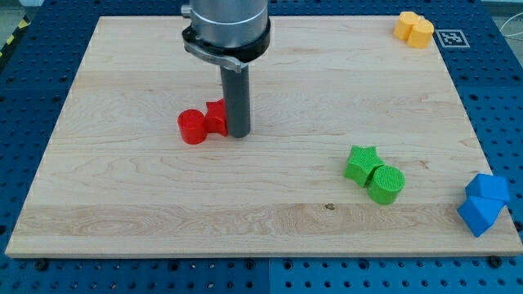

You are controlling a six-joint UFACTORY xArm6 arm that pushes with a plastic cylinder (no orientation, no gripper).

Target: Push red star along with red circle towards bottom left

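The red circle [193, 126] lies left of the board's middle. The red star [216, 118] sits right beside it on its right, touching it, and is partly hidden by the rod. My tip [239, 134] stands on the board against the star's right side. The rod rises straight up from there to the grey arm head at the view's top.
A green star [360, 162] and a green circle [386, 184] touch each other at the lower right. Two blue blocks [482, 203] sit at the board's right edge. Two yellow-orange blocks are at the top right corner. The wooden board [122, 204] lies on a blue perforated table.
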